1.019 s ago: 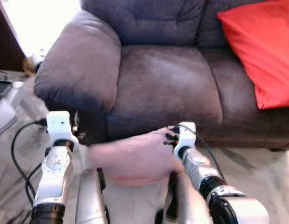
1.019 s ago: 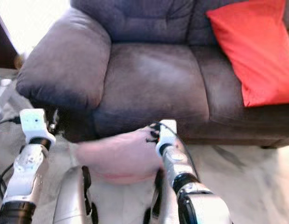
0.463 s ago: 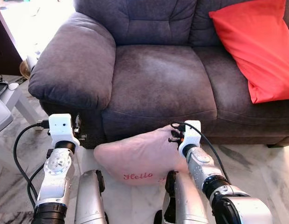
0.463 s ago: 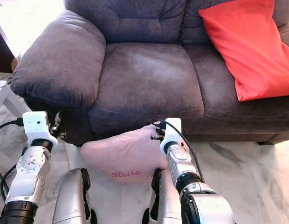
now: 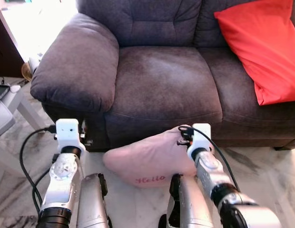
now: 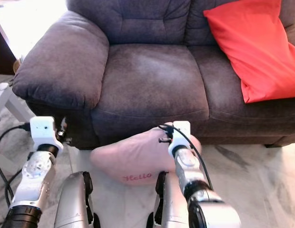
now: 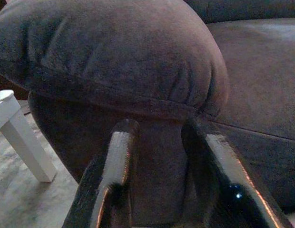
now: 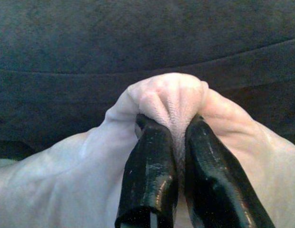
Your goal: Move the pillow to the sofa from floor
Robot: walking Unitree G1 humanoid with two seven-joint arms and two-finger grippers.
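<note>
On the far left I see a white table leg (image 5: 29, 114) standing on the marble floor (image 6: 261, 185), close to the sofa's armrest (image 5: 76, 66). My left gripper (image 7: 159, 142) hangs in front of this armrest, low near its base, and its two black fingers (image 7: 116, 161) are spread apart with nothing between them; through the gap I see only the grey fabric of the armrest. The left arm (image 5: 62, 180) is beside the sofa's front corner, with a black cable (image 5: 24, 161) looping from its wrist.

In the middle, the pink pillow (image 5: 147, 159) is in front of the dark grey sofa (image 5: 162, 85), low against its front panel under the seat cushion. I cannot tell if its underside touches the floor. The word "Hello" is written in red on its front face.

My right gripper (image 8: 178, 137) is closed on the pillow: in the right wrist view the two fingers (image 8: 150, 166) pinch a bunched fold of the pink cloth at the pillow's upper edge. From the head camera the right wrist (image 5: 201, 137) sits at the right end of the pillow, just before the sofa's front.

On the right, a red cushion (image 5: 259, 47) leans against the sofa's backrest, on the seat, well apart from the pink pillow.
</note>
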